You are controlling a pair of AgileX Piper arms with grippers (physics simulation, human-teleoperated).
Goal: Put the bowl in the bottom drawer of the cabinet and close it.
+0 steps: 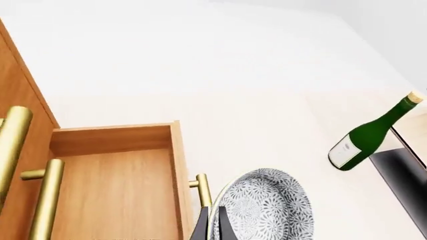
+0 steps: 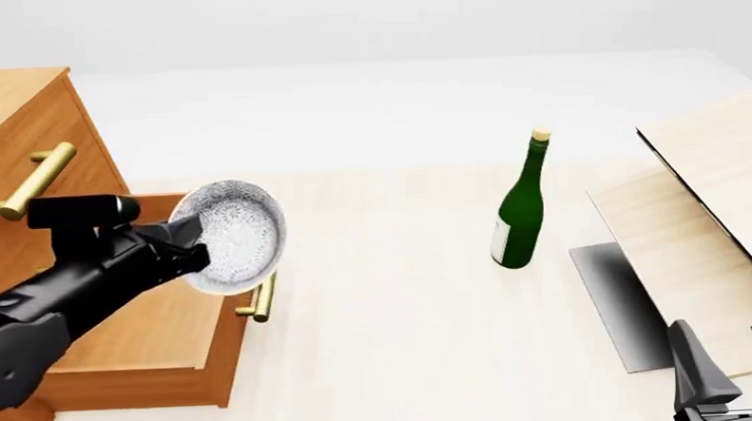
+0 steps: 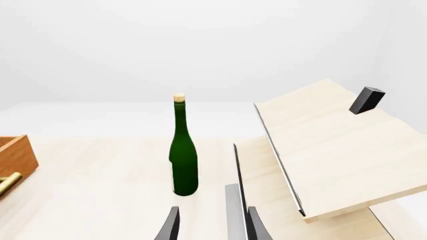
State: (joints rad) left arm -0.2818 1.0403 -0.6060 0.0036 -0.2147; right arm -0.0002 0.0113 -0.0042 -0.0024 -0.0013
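Judging by position, the bowl [image 2: 233,236] is held clamped in the left pincer [image 2: 190,249] above the opened bottom drawer [image 2: 141,335]; release and closing remain undone, the right pincer [image 2: 727,349] idling wide.

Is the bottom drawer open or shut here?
Open. The bottom drawer juts out from the cabinet, its bare inside showing; the left gripper holds the bowl above it.

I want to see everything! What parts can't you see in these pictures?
- Front view: the black left arm covers part of the open honey-brown bottom drawer.
- Front view: the picture's bottom edge cuts off the right gripper.
- Left wrist view: the picture's edge cuts off the white-grey speckled bowl.
- The green bottle's label is unreadably small.
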